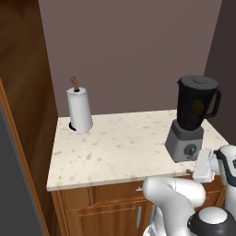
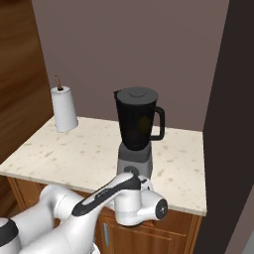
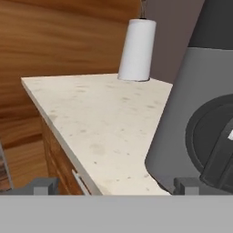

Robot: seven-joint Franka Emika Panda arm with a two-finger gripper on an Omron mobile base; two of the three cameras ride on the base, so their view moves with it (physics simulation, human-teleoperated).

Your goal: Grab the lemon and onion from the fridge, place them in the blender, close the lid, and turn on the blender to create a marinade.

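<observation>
Looks like we're nearly done: the blender [image 2: 137, 134] sits centre frame on the counter [image 2: 59, 154] with the lid [image 2: 137, 93] already on and a yellowish blob, probably the lemon [image 2: 144, 123], inside. The gripper [image 3: 113, 185] hangs right by the knob [image 3: 217, 144], jaws wide open, holding nothing. Only the switch-on is left, I reckon.

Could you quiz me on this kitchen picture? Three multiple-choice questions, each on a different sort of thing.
1. Where does the paper-towel roll stand?
A. back left of the counter
B. beside the blender base
C. on the floor

2. What colour is the blender jar?
A. white
B. black
C. red

3. How is the lid?
A. on the counter
B. in the claw
C. on the jar

Answers: 1 A, it stands by the wooden wall. 2 B, dark and see-through. 3 C, it caps the jar's mouth.
</observation>
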